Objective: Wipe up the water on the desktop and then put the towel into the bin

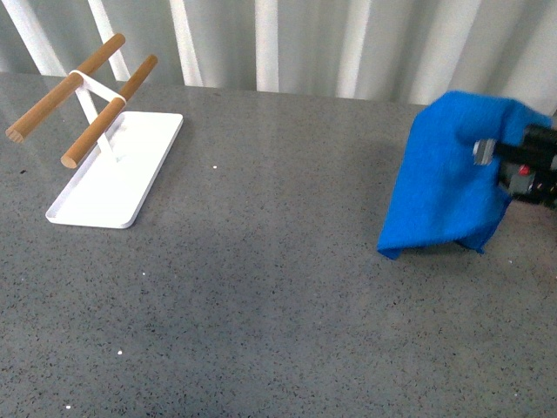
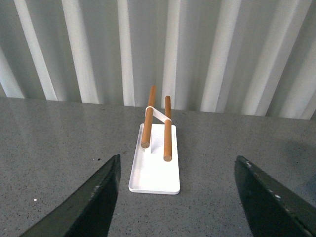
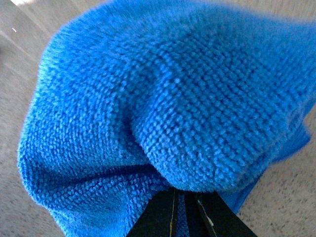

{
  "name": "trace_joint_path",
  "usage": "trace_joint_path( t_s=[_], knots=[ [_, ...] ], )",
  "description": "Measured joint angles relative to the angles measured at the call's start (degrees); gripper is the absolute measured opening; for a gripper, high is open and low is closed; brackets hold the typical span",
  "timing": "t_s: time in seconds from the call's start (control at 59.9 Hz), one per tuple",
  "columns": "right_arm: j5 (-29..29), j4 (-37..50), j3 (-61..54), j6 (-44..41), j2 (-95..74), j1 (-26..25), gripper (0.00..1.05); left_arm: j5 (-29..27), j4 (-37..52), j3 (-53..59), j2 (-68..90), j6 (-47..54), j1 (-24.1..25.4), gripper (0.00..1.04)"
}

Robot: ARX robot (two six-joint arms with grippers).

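right pincer grips the blue towel over the desktop.

Your towel was bright blue all over, with a fine looped terry weave and darker blue in the folds. The desktop under it was dark grey, speckled black with scattered white flecks. Well left of the towel you had a plain white tray, a white bracket and tan-brown wooden rods. Behind the towel, the wall showed white and grey vertical stripes. Your right gripper was black; left gripper fingers were plain dark grey-black.
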State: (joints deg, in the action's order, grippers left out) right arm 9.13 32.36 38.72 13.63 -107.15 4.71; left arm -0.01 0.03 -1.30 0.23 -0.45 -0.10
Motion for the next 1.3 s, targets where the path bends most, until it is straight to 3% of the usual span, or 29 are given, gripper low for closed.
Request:
trace_joint_path(
  t_s=[0.15,0.2,0.368,0.752,0.902,1.086,1.303],
  knots=[
    [-1.14,-4.44,4.07,0.26,-7.89,-0.31,0.03,0.0,0.0,0.0,0.0,0.0,0.0,0.96],
    [-1.38,-6.01,5.66,0.48,-9.94,-0.44,0.03,0.0,0.0,0.0,0.0,0.09,0.0,1.0],
    [-1.97,-10.69,11.54,0.9,-16.31,-0.96,0.03,0.0,0.0,0.0,0.0,0.09,0.0,0.98],
    [1.09,-9.05,10.97,-1.18,-17.25,-4.13,0.03,0.0,0.0,0.0,-0.02,0.09,0.0,0.98],
    [-1.62,-9.7,12.31,-4.98,-17.59,-5.73,0.03,0.0,0.0,0.0,-0.02,0.09,0.0,0.98],
    [-5.03,-12.09,20.2,-7.82,-20.83,-6.19,0.03,0.0,0.0,0.0,-0.02,0.09,0.0,0.98],
    [-4.46,-18.01,34.69,-8.74,-27.45,-2.08,0.03,0.0,0.0,0.0,-0.02,0.09,0.0,0.98]
  ],
)
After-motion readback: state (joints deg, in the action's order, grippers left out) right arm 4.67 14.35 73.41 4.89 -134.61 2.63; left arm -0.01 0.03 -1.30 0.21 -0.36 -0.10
